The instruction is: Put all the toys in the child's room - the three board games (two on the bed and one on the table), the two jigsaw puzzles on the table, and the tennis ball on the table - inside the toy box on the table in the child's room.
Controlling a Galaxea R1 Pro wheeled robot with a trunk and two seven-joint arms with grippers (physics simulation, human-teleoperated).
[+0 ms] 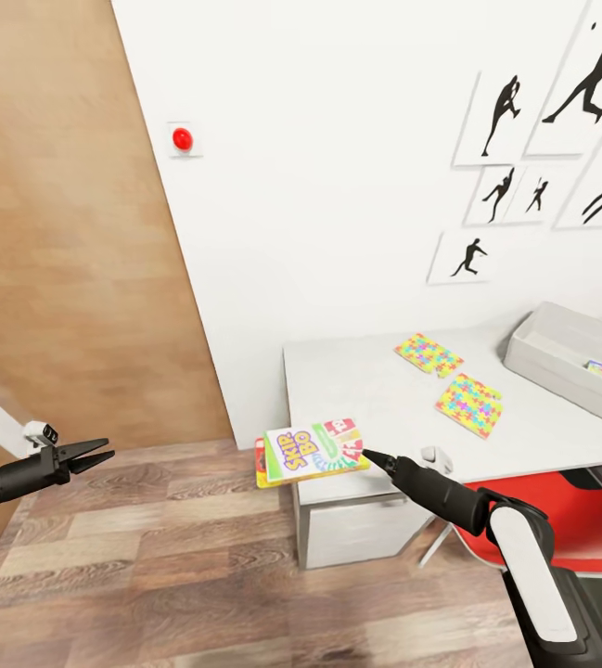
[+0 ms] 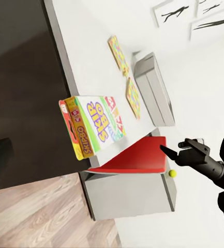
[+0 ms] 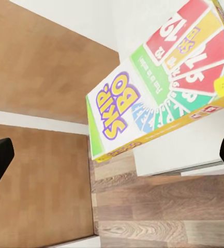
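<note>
On the pale table [image 1: 384, 371] the toy box [image 1: 560, 357] waited while the SKIP-BO board game [image 1: 312, 452] overhung the left edge, just beside the right gripper [image 1: 367, 454], fingers spread and needing to close on it; the left gripper [image 1: 104, 453] hung parted.

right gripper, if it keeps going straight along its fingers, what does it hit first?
Most likely the SKIP-BO box. The right gripper points at the box's near edge, which overhangs the table corner. In the right wrist view the box lies ahead between the open fingertips. Whether it already touches is unclear.
</note>
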